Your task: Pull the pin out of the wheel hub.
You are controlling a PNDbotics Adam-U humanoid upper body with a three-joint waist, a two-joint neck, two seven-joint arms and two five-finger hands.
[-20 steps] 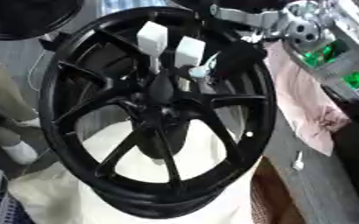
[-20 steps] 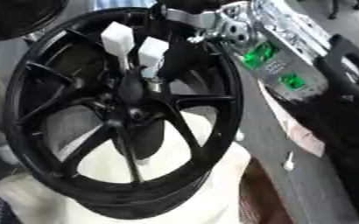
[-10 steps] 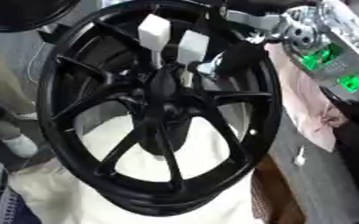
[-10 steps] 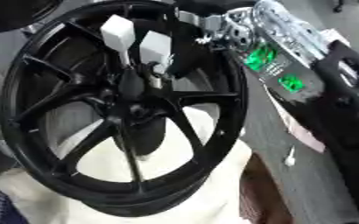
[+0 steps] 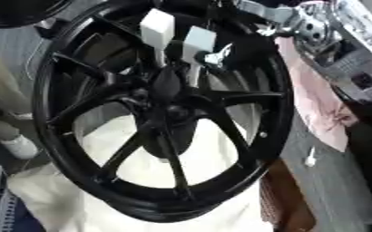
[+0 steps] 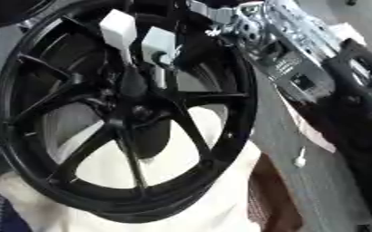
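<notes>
Black spoked wheel (image 5: 154, 118) fills the view, resting on white cloth (image 5: 165, 181). It looks heavy and rigid, so it likely won't shift when you pull. Two white block-headed pins (image 5: 157, 27) stand in the hub at 12 o'clock, thin stems running down. Judging by shape, they're stiff and light: take one by the block head and pull along the stem. Right hand (image 6: 245, 25) comes in at 1 o'clock beside the second pin (image 5: 198, 41); can't tell its finger state. Left hand isn't visible.
</notes>
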